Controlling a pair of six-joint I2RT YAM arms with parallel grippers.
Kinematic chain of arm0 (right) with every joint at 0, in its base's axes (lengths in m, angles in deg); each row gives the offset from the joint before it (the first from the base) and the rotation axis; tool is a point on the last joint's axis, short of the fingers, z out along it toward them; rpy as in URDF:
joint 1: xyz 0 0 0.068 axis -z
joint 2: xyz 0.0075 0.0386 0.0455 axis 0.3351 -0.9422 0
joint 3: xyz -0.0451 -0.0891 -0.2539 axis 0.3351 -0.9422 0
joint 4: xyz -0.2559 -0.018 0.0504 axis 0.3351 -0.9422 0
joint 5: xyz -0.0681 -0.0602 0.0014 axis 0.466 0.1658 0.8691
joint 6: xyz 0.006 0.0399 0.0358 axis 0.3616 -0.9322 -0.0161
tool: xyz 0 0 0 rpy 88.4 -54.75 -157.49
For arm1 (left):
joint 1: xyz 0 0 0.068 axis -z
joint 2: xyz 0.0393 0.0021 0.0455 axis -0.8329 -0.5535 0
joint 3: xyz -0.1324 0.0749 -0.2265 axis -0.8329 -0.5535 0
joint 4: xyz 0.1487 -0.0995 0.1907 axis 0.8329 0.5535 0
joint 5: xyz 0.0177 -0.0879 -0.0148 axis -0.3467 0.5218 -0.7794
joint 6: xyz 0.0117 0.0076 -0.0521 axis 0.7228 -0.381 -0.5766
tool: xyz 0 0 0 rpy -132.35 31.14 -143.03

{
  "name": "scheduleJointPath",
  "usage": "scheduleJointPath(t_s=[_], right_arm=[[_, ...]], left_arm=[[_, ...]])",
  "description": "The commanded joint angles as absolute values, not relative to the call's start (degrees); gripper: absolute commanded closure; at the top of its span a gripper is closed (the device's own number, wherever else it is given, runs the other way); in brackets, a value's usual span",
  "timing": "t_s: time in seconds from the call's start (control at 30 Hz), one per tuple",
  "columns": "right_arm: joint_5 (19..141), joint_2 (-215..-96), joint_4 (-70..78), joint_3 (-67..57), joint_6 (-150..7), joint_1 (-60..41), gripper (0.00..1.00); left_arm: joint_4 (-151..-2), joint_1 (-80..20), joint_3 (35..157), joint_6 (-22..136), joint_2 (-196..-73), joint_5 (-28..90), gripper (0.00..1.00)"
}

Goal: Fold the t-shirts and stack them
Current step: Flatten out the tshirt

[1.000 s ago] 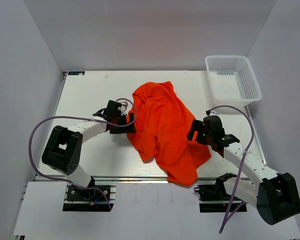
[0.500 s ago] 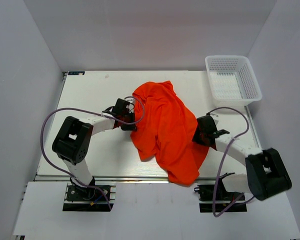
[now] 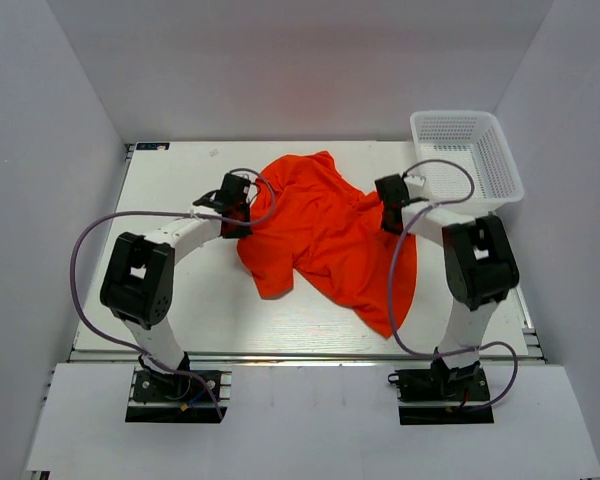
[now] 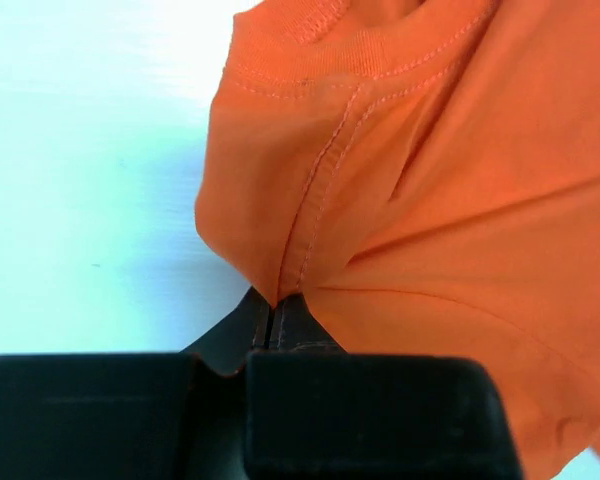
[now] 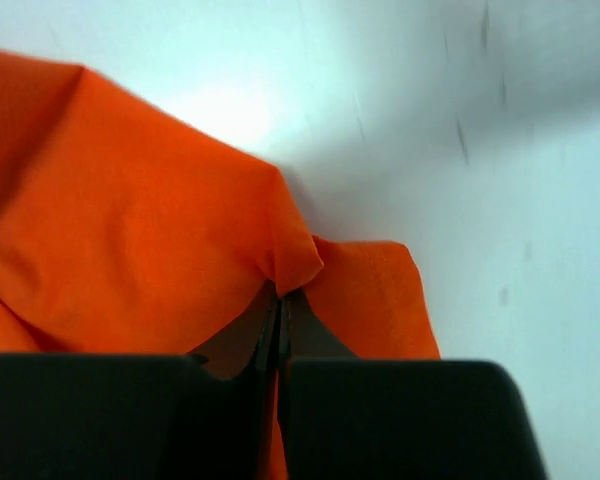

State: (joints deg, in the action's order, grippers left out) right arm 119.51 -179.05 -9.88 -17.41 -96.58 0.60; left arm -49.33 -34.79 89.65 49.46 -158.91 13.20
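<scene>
I see left claw (image 4: 272,322) pinching bright orange-red soft t-shirt (image 3: 325,235) at a seam, right claw (image 5: 280,308) clamping its edge; both grips hidden from overhead.

I see a white rectangular table (image 3: 180,300) enclosed on three sides by plain pale grey walls: a back wall (image 3: 300,60), a left wall (image 3: 40,200) and a right wall (image 3: 580,150). An aluminium rail (image 3: 280,356) runs along the table's near edge, a white panel (image 3: 300,430) lies below it, and a small dark label (image 3: 152,146) sits at the far-left corner. Lighting is even and diffuse with soft shadows; my right wrist feed shows a bright glare patch (image 5: 220,110) on the tabletop.
</scene>
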Motion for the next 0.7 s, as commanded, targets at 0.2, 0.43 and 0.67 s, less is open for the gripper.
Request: scheduleJointPath(t_s=[0.2,0.43,0.67], right_arm=[[109.9,-185.6,-6.7,3.8,-77.4,4.0,0.49],[97.4,-170.1,-7.5,-8.7,-80.1,3.8,0.10],[94.5,-149.7,-10.2,-29.2,-86.9,3.7,0.10]], left_arm=[[-44.2,-37.2,98.5,52.5,-160.2,12.5,0.13],[-45.6,-36.0,89.8,51.8,-147.3,16.0,0.00],[-53.3,-32.5,71.2,53.0,-138.2,31.8,0.00]])
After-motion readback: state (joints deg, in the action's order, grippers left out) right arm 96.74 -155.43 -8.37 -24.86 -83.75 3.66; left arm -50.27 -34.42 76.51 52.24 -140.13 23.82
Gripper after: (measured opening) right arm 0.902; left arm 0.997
